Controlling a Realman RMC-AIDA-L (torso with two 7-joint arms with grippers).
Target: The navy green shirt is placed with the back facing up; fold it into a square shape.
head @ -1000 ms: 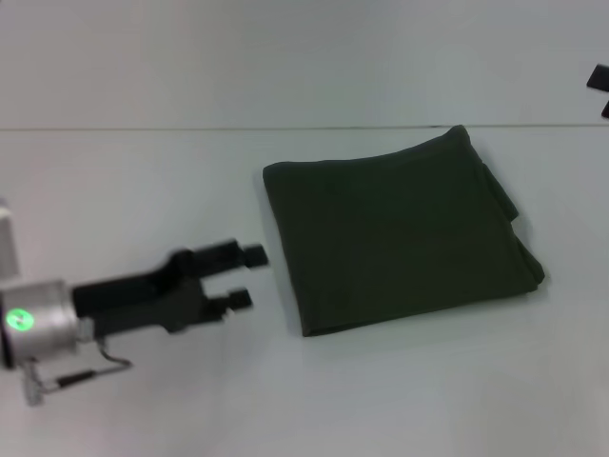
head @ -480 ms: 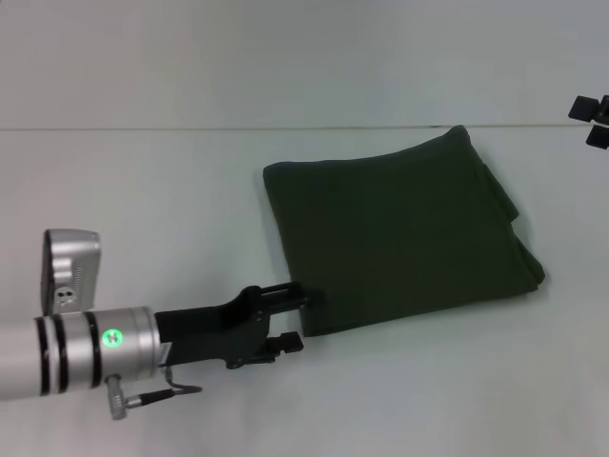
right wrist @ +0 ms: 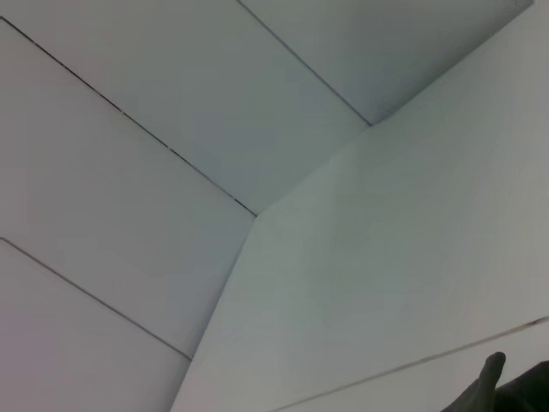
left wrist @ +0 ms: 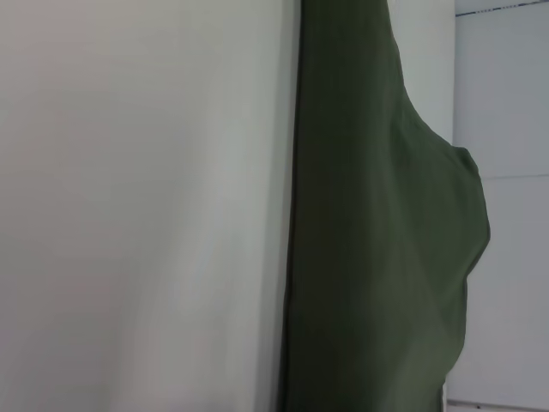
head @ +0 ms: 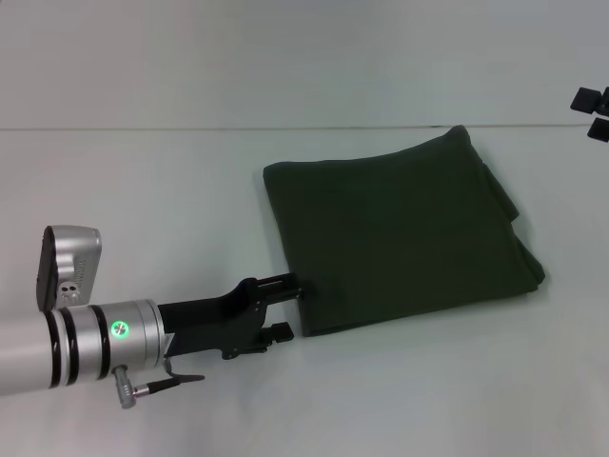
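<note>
Surfaces: cloth, matt plastic
Navy green shirt (head: 400, 233) soft matt cloth; tabletop (head: 143, 190) smooth, matt white; left gripper (head: 284, 307) matt black plastic.

Lab-type room (bare white table (head: 143, 190), panelled wall (right wrist: 129, 215))

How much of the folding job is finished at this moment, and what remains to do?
Mostly done: the navy green shirt already lies on the white table as a compact, roughly square folded stack, plain side up. In hand: the left hand sits open at the stack's near-left corner, perhaps to tidy that edge. The right hand is far off at the table's right edge. Left: probably only a final adjustment, then pulling away.
</note>
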